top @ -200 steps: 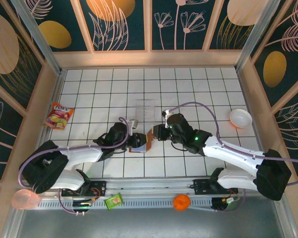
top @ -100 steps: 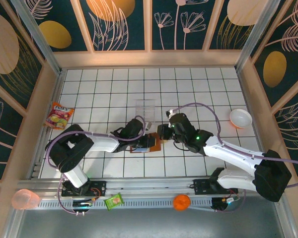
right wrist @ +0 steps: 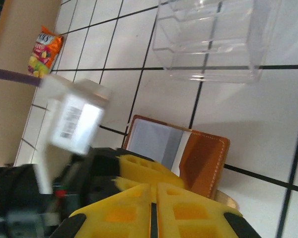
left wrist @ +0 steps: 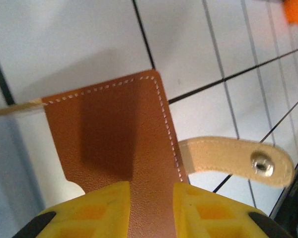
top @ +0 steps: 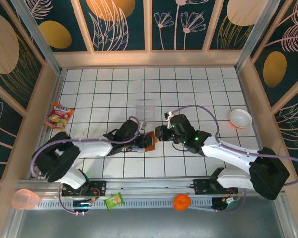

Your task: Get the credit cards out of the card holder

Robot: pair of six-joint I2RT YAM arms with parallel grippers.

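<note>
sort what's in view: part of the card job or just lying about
job: brown leather bifold card holder; pale grey panel inside, card or lining unclear
lying about: clear plastic tray; colourful snack packet; white bowl; orange plastic cup; green packet

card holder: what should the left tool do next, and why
Probably close the left tool on the brown flap of the card holder to steady it. Its fingers stand apart with the flap between them, so nothing looks gripped. The right tool is shut beside the open holder.
</note>
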